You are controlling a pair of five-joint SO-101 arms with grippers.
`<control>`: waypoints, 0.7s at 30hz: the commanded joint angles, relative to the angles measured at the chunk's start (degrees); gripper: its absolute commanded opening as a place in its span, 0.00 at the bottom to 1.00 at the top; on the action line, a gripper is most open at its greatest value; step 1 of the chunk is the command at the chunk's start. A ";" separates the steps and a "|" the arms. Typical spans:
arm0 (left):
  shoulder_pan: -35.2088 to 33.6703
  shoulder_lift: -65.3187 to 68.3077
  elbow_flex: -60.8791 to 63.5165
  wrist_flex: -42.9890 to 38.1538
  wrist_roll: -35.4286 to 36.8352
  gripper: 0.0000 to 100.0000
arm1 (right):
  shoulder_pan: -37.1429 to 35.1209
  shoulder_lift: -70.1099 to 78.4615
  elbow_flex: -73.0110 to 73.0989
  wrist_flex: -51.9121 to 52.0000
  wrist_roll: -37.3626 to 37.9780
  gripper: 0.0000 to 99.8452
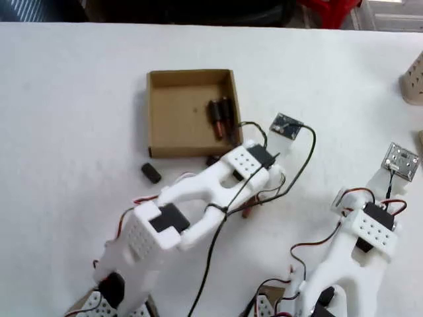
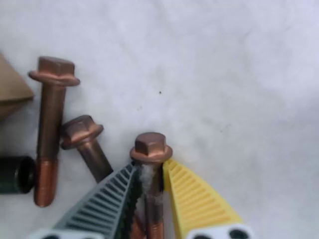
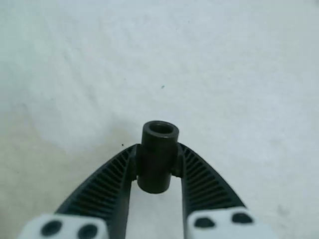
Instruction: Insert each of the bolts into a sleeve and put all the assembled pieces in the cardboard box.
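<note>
My left gripper (image 2: 149,167), with one grey and one yellow finger, is shut on the shank of a copper bolt (image 2: 150,147), whose hex head sticks out past the tips. Two more copper bolts (image 2: 49,129) (image 2: 83,137) lie on the table beside it, and a black sleeve (image 2: 14,174) lies by the longer one. My right gripper (image 3: 157,152) is shut on a black sleeve (image 3: 158,142), open end facing out, above bare table. In the high view the left arm (image 1: 248,162) is at the front right corner of the cardboard box (image 1: 173,142), which holds assembled pieces (image 1: 221,117).
Another black sleeve (image 1: 151,173) lies on the white table in front of the box's left corner. The right arm (image 1: 373,228) stands apart at the right. A beige object (image 1: 413,82) sits at the right edge. Cables trail between the arms.
</note>
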 commanded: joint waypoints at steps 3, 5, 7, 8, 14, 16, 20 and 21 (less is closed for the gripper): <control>-2.07 -6.29 3.60 2.81 -3.16 0.02 | -0.92 -0.22 -0.09 -0.92 0.35 0.02; -2.07 -11.12 8.00 1.41 -3.78 0.02 | -0.92 -0.22 -0.09 -0.92 0.35 0.02; -1.89 -16.84 13.80 -1.76 -3.96 0.02 | -1.01 -0.22 0.00 -0.92 0.35 0.02; -1.71 -19.82 17.14 -3.78 -3.96 0.02 | -1.01 -0.22 0.00 -0.92 0.35 0.02; -1.71 -37.67 36.13 -14.86 -9.93 0.02 | -3.12 -0.22 0.18 -0.92 0.35 0.02; -1.71 -42.95 41.49 -17.67 -11.78 0.02 | -3.12 -0.22 0.18 -0.92 0.35 0.02; -1.71 -53.23 51.16 -22.33 -14.95 0.02 | -5.05 -0.22 0.44 -0.92 0.35 0.02; -1.89 -55.96 53.36 -23.12 -15.38 0.02 | -6.20 -0.66 1.05 -0.92 0.35 0.02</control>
